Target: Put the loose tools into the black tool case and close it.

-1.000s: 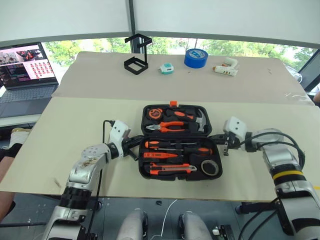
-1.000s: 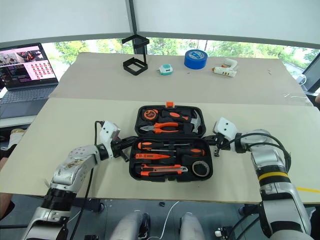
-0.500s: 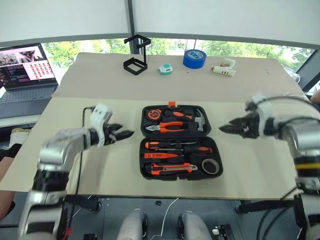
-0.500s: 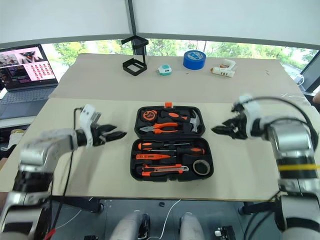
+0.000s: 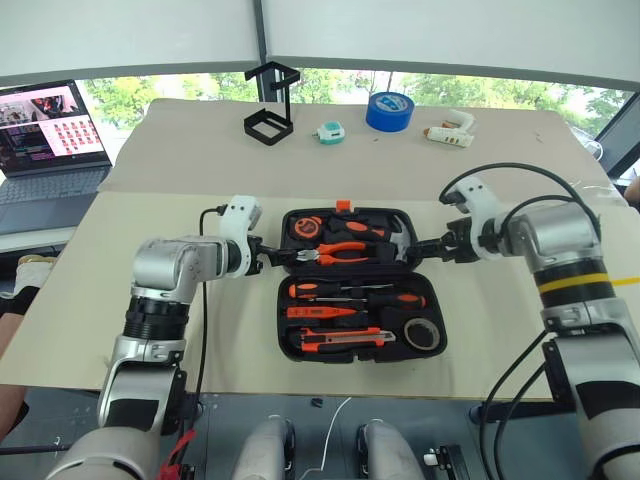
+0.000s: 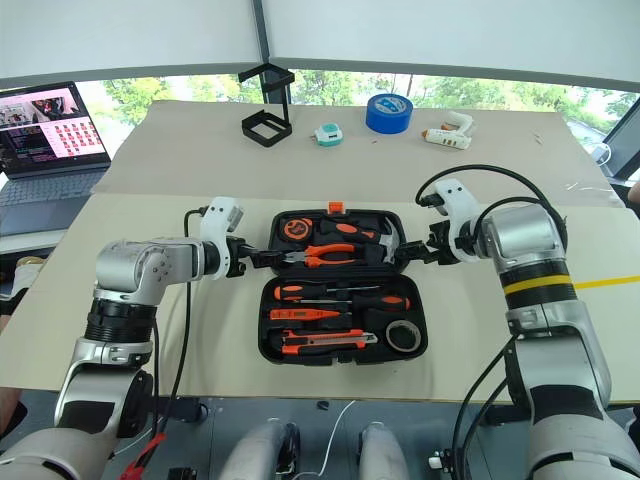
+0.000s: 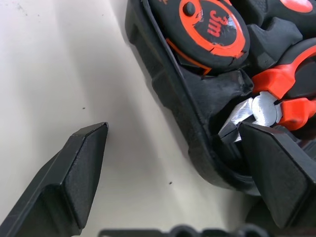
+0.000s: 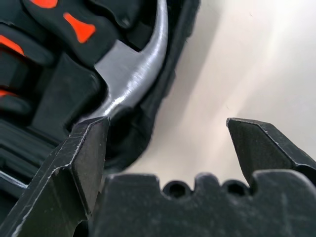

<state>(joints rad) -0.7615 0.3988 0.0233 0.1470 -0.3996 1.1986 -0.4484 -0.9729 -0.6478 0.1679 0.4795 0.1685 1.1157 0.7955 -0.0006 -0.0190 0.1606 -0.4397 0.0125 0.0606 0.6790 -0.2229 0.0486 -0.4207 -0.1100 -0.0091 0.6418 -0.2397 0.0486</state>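
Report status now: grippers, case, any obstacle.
Left gripper open, right gripper open, each straddling a side wall of the far half. Case open flat, tools inside. No obstacle seen.

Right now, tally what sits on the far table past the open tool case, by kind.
Black open-frame stand: 1
Small teal tape measure: 1
Blue tape roll: 1
White glue gun: 1
Total: 4
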